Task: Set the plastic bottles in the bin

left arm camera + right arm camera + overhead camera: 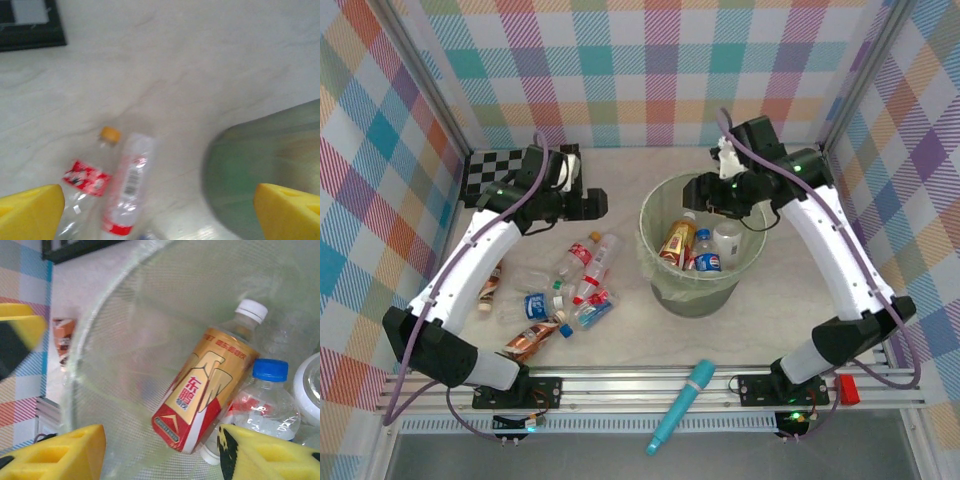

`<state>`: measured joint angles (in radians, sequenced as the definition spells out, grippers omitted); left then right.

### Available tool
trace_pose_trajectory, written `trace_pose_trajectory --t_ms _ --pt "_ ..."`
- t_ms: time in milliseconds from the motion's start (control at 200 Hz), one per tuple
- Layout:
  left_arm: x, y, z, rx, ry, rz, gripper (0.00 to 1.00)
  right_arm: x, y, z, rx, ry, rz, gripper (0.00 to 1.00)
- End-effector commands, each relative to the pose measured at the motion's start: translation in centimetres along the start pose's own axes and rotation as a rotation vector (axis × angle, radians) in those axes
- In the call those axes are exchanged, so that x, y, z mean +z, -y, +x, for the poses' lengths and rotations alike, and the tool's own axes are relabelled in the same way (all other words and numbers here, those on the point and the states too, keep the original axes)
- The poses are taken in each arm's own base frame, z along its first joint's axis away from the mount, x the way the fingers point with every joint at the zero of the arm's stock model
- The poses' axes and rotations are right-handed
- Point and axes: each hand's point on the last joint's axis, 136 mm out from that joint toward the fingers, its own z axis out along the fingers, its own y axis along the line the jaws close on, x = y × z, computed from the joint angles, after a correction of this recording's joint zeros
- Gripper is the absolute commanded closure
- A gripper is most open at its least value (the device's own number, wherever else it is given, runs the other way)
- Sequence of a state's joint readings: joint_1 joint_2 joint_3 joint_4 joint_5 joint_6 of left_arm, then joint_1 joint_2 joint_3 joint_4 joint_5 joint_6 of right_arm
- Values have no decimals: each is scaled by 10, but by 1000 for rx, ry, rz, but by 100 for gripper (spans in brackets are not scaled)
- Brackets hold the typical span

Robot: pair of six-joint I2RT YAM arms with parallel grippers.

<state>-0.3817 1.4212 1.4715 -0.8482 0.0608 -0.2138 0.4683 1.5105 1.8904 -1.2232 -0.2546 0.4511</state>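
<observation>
The pale-green bin (pixel 703 292) stands right of centre on the table. Inside it lie a gold-labelled bottle (pixel 675 243), a blue-capped bottle (pixel 708 256) and a clear one (pixel 727 240). My right gripper (pixel 707 194) hangs over the bin's far rim, open, with nothing between its fingers; the gold bottle (pixel 210 385) rests below it against the liner. Several plastic bottles (pixel 588 268) lie scattered left of the bin. My left gripper (pixel 588 205) hovers open above their far end. In the left wrist view a red-labelled bottle (pixel 87 177) and a clear one (pixel 127 185) lie beneath it.
A black-and-white checkerboard (pixel 500 170) lies at the back left. A teal pen-shaped tube (pixel 682 405) rests across the front rail. Plaid walls close in the back and both sides. A brown-labelled bottle (pixel 488 290) lies close to my left arm.
</observation>
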Motion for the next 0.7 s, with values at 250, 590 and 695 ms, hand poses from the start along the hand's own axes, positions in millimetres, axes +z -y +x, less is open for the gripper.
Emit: trace_pose_trajectory --t_ms 250,590,695 --pt "83 -69 76 47 -295 -211 6 -59 -40 -19 -88 181 -215 35" --pt "116 -85 107 54 -391 -239 14 -55 -20 -15 -38 174 -172 34" --pt "127 -90 109 51 -407 -249 14 -55 -20 -14 -32 171 -171 33"
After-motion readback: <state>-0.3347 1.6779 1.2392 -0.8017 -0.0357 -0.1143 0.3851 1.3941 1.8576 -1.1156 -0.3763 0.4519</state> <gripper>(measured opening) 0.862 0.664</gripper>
